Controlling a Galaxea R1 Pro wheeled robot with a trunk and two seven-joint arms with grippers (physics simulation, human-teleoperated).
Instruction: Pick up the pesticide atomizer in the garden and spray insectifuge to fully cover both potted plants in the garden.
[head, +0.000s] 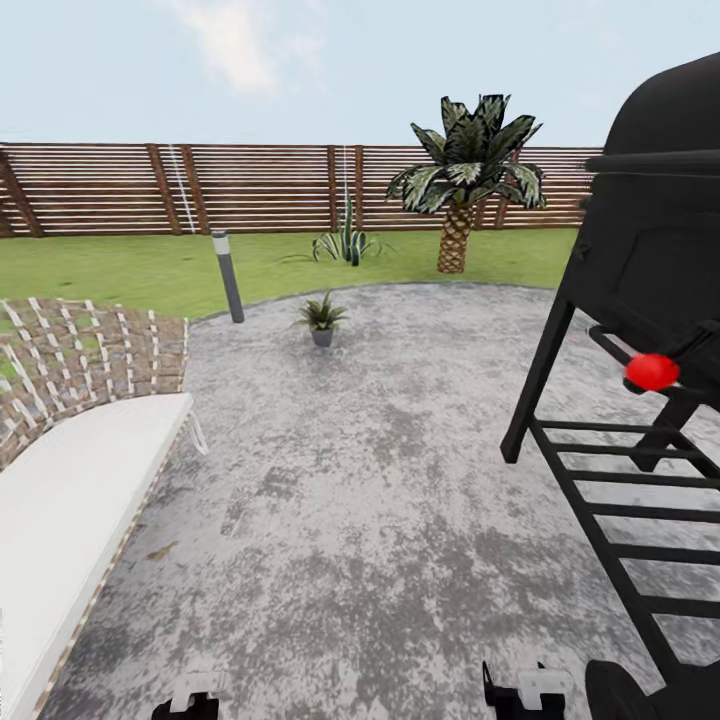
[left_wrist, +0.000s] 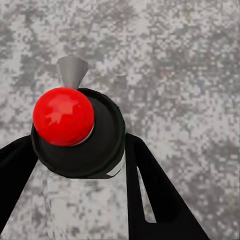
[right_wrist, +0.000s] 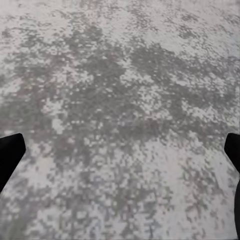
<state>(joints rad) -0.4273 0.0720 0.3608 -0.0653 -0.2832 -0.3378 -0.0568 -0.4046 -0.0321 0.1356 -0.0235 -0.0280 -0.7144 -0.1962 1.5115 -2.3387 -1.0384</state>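
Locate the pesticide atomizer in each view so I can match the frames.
Head view: can't make it out; the red ball there is the grill knob.
Left wrist view: pesticide atomizer close up, red top toward the camera, between the left gripper fingers.
Right wrist view: stone patio seen between the open right gripper fingers.
Shared landmark: the grey mottled stone patio.

My right gripper (right_wrist: 120, 155) hangs over the grey mottled patio (right_wrist: 120, 100), its two dark fingertips (right_wrist: 9, 155) spread wide apart
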